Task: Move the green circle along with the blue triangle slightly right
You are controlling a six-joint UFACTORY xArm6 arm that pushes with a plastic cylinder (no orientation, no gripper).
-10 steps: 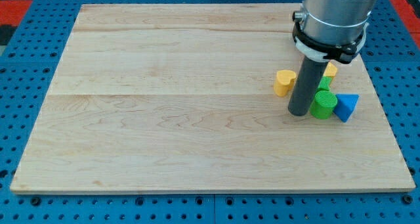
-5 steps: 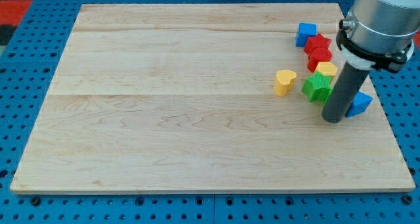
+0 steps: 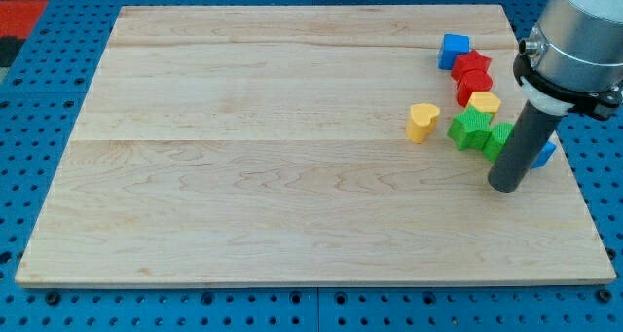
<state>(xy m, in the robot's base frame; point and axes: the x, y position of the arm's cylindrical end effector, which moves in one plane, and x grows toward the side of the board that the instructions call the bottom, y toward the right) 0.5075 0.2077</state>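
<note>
1. Near the desk's (image 3: 292, 176) right edge, my tip (image 3: 505, 187) rested on the wood, just below the green circle (image 3: 498, 138).
2. Rather than a gripper, the arm ended in a plain dark rod, so there was no opening or closing to report.
3. Partly hidden behind the rod, the green circle showed only its left side, touching the green star (image 3: 471, 128) on its left.
4. Right of the green circle, only a sliver of the blue triangle (image 3: 544, 155) peeked out past the rod; I could not tell whether the two touched.
5. Above the green circle sat a yellow block (image 3: 484, 102), two red blocks (image 3: 473, 74), and a blue block (image 3: 453, 50) in a rising line.
6. Left of the green circle, beyond the star, stood the yellow heart (image 3: 421, 121), apart from the rest.
</note>
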